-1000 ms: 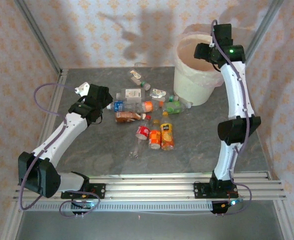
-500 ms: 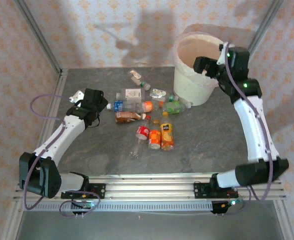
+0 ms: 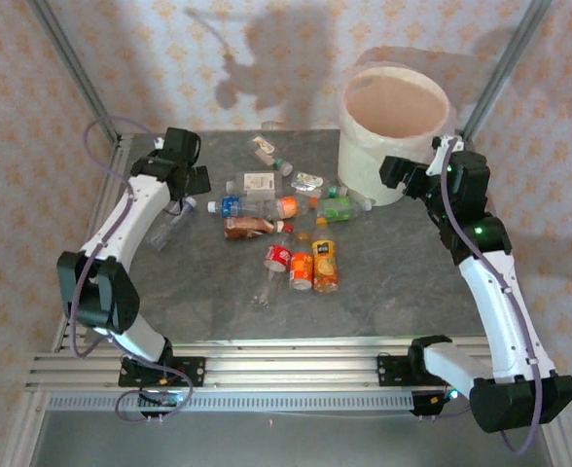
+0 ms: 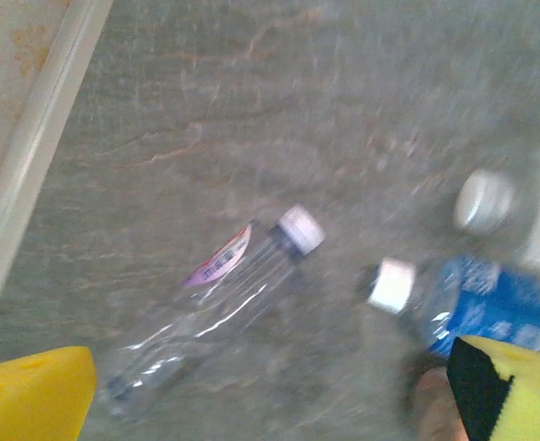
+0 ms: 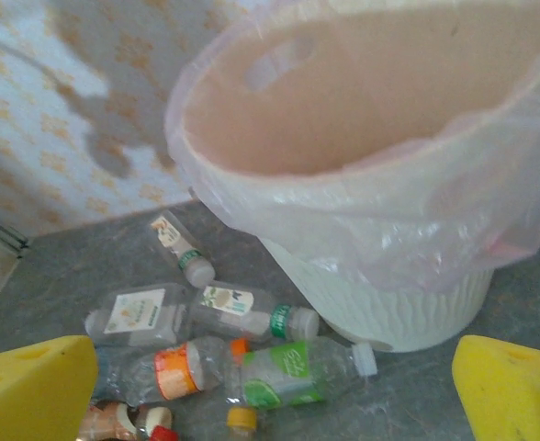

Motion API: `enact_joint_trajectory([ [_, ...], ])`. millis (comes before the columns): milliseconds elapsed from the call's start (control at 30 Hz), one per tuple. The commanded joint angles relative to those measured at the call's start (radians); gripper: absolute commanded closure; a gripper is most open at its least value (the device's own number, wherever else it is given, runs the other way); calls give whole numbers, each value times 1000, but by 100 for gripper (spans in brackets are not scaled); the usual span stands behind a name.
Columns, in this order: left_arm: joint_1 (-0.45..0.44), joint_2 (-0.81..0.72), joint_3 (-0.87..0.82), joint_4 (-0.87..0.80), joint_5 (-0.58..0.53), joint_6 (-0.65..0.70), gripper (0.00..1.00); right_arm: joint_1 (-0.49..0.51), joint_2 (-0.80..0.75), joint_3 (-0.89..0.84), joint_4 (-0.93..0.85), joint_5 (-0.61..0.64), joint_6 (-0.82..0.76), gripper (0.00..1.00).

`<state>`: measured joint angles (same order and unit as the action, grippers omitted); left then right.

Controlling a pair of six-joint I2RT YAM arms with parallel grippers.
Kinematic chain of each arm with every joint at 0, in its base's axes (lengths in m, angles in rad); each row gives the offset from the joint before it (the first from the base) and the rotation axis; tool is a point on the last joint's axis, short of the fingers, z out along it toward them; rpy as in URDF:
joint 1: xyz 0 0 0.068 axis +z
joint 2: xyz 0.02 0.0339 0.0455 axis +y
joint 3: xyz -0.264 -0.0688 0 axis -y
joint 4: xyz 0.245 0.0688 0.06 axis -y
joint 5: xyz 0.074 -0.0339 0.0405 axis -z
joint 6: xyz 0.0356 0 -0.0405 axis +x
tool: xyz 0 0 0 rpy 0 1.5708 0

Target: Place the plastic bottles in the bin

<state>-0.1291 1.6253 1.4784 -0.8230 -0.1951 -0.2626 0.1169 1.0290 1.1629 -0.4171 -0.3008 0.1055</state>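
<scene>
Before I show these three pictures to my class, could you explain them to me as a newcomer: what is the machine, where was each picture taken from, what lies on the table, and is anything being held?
The machine is two white robot arms bolted to the near edge of a grey table. Each arm ends in a two-finger gripper. The wide picture comes from a fixed camera above and behind the arms. In it, the left gripper is over the table's left side and the right gripper is beside the white bin. The other two pictures come from a camera on each wrist, and the yellow shapes in their bottom corners are the fingers. About a dozen crushed plastic bottles lie on the table, with one clear bottle just below the left gripper. Both grippers are open and hold nothing.
</scene>
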Motion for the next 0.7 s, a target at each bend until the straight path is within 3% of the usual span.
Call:
enact_joint_trajectory([
  [0,2,53,75,-196,-57,297,0,6,-36,-27,53,61,-5,1],
  [167,16,122,110,-275,-53,559,0,4,-47,-38,48,153,-81,1],
  [367,100,200,102,-326,35,616,0,4,-40,-68,67,187,-94,1],
  [533,181,154,-40,-180,119,710,0,4,-21,-43,35,190,-141,1],
  [667,254,122,-164,-10,92,720,0,4,-34,-28,-10,218,-186,1],
])
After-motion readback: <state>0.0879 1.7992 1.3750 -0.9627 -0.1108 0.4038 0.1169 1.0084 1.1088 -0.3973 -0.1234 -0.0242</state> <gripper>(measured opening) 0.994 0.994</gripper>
